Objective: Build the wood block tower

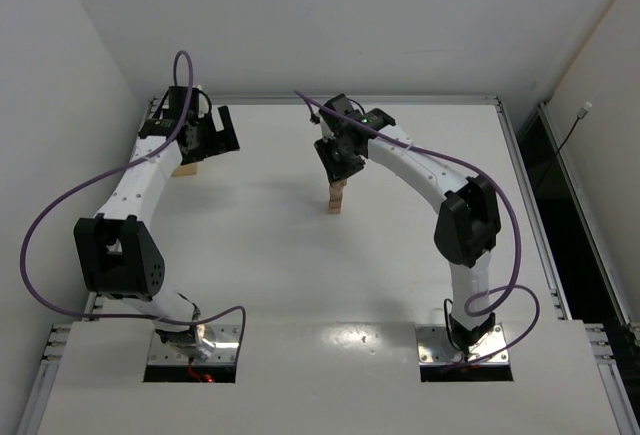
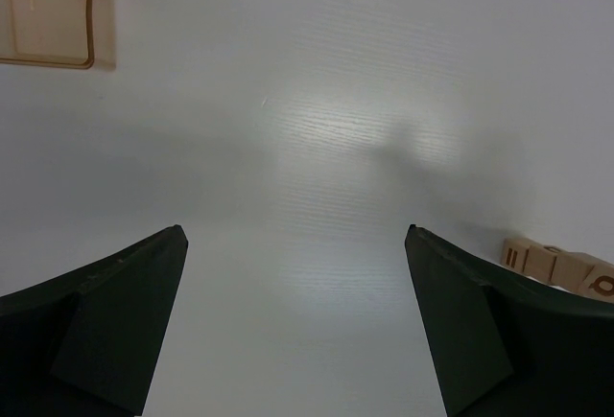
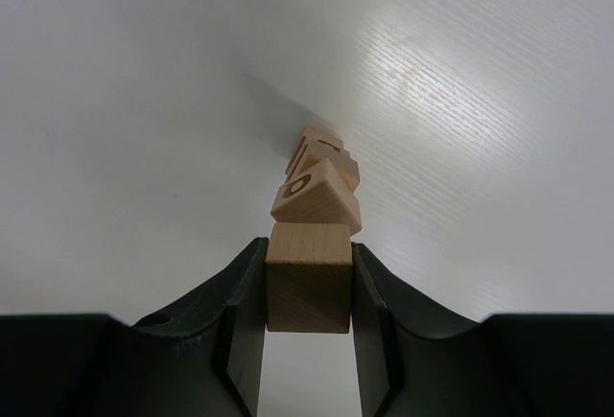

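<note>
The tower (image 1: 334, 199) is a narrow stack of tan cubes at the table's middle. In the right wrist view its cubes (image 3: 317, 192) sit twisted against each other, and the top one bears a dark ring mark. My right gripper (image 1: 340, 163) is right above the tower, shut on a plain wood block (image 3: 308, 278) held between both fingers (image 3: 245, 302). I cannot tell whether this block touches the top cube. My left gripper (image 2: 295, 235) is open and empty over bare table. The tower's marked wood blocks (image 2: 556, 268) show beyond its right finger; they also show in the top view (image 1: 183, 169).
A flat beige panel with a brown line (image 2: 48, 10) shows at the far left of the left wrist view. The white table (image 1: 260, 255) has a metal rail (image 1: 520, 155) along its right side and walls behind and to the left.
</note>
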{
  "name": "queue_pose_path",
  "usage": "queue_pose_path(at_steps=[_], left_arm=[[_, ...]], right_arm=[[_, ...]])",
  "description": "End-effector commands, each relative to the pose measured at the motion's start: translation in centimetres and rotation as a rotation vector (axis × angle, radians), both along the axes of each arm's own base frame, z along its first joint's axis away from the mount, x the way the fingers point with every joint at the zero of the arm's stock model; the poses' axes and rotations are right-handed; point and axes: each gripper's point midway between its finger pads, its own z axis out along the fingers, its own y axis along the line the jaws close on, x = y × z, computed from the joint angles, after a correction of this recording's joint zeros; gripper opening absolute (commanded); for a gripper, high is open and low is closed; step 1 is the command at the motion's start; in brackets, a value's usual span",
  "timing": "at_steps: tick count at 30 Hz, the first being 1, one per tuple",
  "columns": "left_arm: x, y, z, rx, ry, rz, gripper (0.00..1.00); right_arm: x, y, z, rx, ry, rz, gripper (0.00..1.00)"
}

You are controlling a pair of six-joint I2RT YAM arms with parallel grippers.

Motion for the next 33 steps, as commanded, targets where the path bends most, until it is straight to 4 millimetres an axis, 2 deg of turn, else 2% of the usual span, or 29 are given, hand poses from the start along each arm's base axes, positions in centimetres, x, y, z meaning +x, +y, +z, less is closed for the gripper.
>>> queue_pose_path(at_steps=[1,8,14,15,25,27,33], left_arm=[[0.4,-0.4,0.6,-0.003,-0.029,-0.011,0.96],[0.4,-0.6,0.6,-0.01,-0.029,-0.018,0.96],[0.4,-0.6,0.6,-0.01,-0.029,-0.018,0.96],[0.4,-0.6,0.6,-0.01,-0.029,-0.018,0.96],[0.4,-0.9,0.3,-0.023,-0.019,-0.03,0.96],[0.4,-0.9,0.3,-0.023,-0.019,-0.03,0.96],[0.4,-0.9,0.3,-0.023,-0.019,-0.03,0.96]], right_arm=[[1.5,0.6,2.1,0.033,-0.069,-0.008,0.0],[1.5,0.8,1.3,0.025,-0.052,0.005,0.0],[1.8,1.0,1.7,0.032,-0.069,0.013,0.0],[1.8,1.0,1.2,0.026,-0.061,0.013,0.0],[1.7,1.1,1.2,0.032,-0.056,0.018,0.0],[1.7,1.1,1.2,0.032,-0.056,0.018,0.04],[1.8,1.1,0.8,0.027,-0.048,0.018,0.23]])
